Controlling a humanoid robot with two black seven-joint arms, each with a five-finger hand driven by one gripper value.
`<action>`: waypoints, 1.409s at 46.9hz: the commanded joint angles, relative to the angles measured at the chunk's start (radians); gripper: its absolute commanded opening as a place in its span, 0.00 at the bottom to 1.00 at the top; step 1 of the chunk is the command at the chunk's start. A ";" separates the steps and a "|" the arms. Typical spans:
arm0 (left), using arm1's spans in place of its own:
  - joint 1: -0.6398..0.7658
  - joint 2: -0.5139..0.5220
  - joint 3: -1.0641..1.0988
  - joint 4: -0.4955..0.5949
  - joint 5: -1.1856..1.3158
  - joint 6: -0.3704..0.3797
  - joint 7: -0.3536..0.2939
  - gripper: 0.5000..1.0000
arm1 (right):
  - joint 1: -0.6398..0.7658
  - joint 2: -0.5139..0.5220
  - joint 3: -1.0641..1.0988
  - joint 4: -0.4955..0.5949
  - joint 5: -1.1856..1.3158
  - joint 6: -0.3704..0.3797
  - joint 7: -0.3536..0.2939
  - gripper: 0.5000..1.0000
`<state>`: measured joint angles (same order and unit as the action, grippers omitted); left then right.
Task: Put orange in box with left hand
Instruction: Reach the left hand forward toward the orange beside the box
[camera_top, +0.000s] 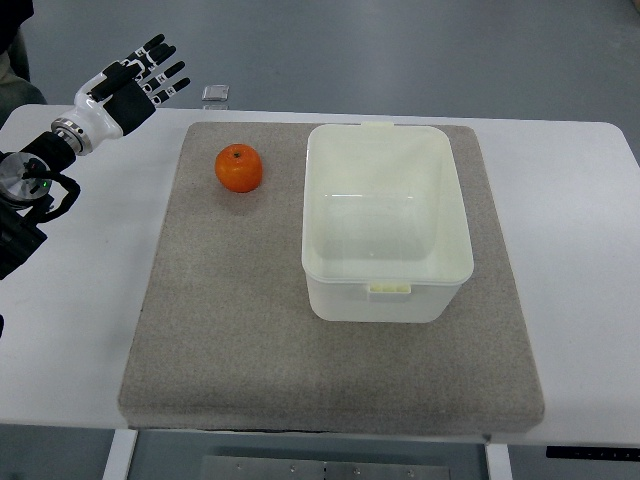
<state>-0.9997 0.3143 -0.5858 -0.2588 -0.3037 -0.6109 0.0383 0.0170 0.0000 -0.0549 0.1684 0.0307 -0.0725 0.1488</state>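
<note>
A white table (585, 250) is filling most of the view, its left and right edges running out of the picture and its legs showing only in part at the bottom; a grey mat (230, 330) is lying flat on it, covering the middle; a white box (385, 225) is sitting open on the right half of the mat, nothing showing inside it, a small clip showing at its near and far rims; the left hand (135, 85) is hovering above the table's far left corner, well apart from the mat, its dark fingers (160, 62) spreading open and holding nothing; its arm is coming in from the left edge, partly cut off there, the cabling near the wrist being hard to make out; the orange (239, 168) is resting on the mat's far left part, beside the box but not touching it; a small grey object (215, 94) is lying at the table's far edge, too small to identify.
</note>
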 joint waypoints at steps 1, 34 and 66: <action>0.001 -0.003 0.001 0.001 0.000 0.000 0.000 0.99 | 0.000 0.000 0.000 0.000 0.000 0.000 0.000 0.85; 0.001 -0.017 0.017 0.021 0.009 0.000 -0.001 0.99 | 0.000 0.000 0.000 -0.001 0.000 0.000 0.000 0.85; -0.077 0.028 0.007 -0.097 1.052 0.000 -0.204 0.99 | 0.000 0.000 0.000 0.000 0.000 -0.001 0.000 0.85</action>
<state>-1.0656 0.3427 -0.5797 -0.3503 0.6654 -0.6111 -0.1530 0.0169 0.0000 -0.0552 0.1687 0.0307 -0.0721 0.1488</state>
